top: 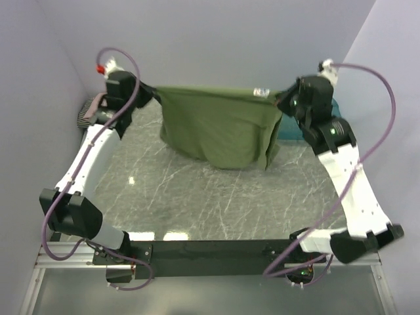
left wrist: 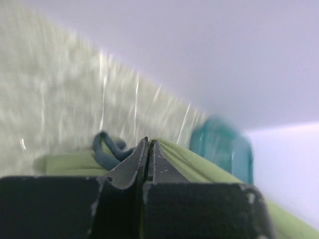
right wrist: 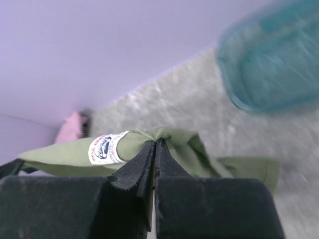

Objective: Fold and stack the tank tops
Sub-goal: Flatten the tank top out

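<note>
The olive-green tank top (top: pixel 220 125) hangs stretched between my two grippers above the far part of the table, its lower edge draped on the marble surface. My left gripper (top: pixel 155 94) is shut on its left top corner; the left wrist view shows the jaws closed on green cloth (left wrist: pixel 199 164) with a navy strap (left wrist: pixel 107 152) beside them. My right gripper (top: pixel 278 100) is shut on the right top corner, near a white label (right wrist: pixel 104 148). Folded pink and striped tank tops (top: pixel 92 108) lie at the far left behind my left arm.
A see-through teal tub (top: pixel 331 118) stands at the far right behind my right arm; it also shows in the left wrist view (left wrist: pixel 222 149) and the right wrist view (right wrist: pixel 271 64). Walls close in the table at back and sides.
</note>
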